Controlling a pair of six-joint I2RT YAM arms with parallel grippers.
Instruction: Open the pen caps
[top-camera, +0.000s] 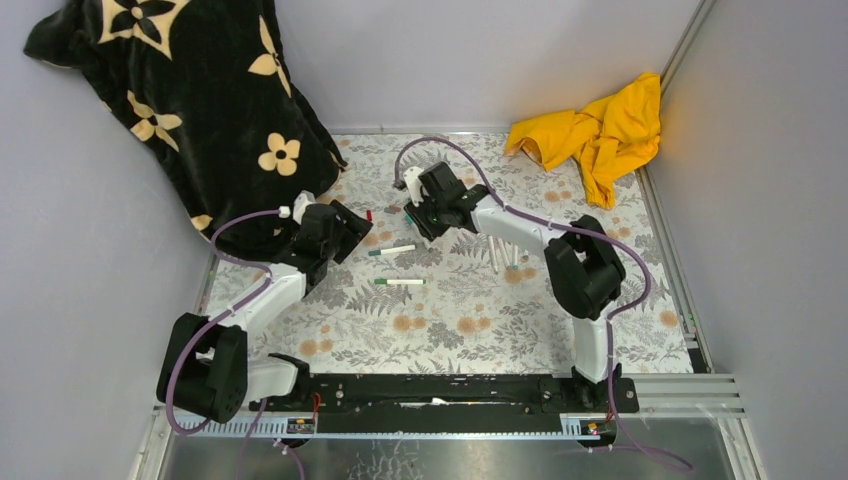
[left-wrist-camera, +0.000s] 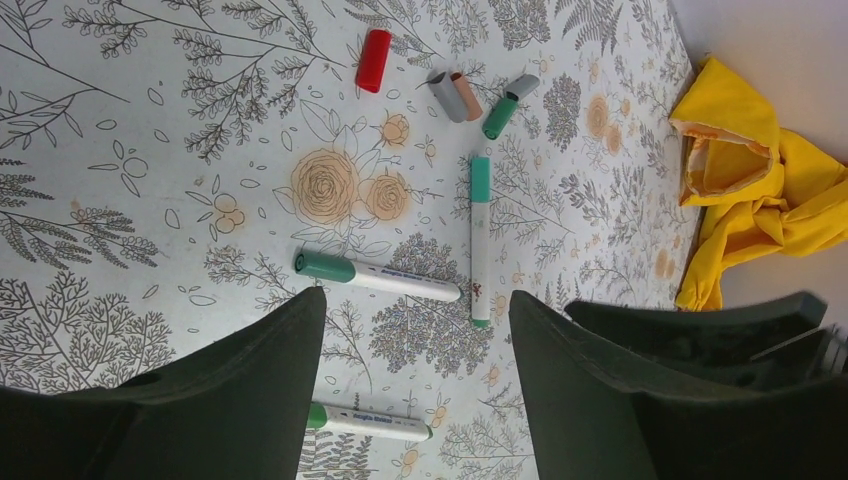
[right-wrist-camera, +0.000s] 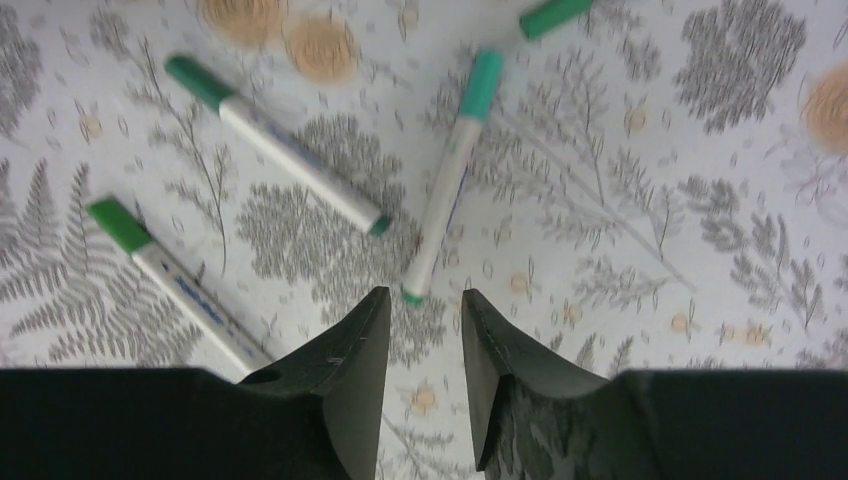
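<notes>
The left pincer (left-wrist-camera: 415, 305) hangs released and empty over the bench (left-wrist-camera: 120, 150). A green-capped pen (left-wrist-camera: 400, 283) lies just ahead, its long axis across the finger gap. A loose red cap (left-wrist-camera: 374, 60) sits well beyond. The teal-capped pen (right-wrist-camera: 445, 185) points straight away from the right pincer (right-wrist-camera: 427, 305), tail at the fingertips, teal cap (right-wrist-camera: 481, 85) at the far end. This nearer pincer is slightly parted and grasps nothing.
</notes>
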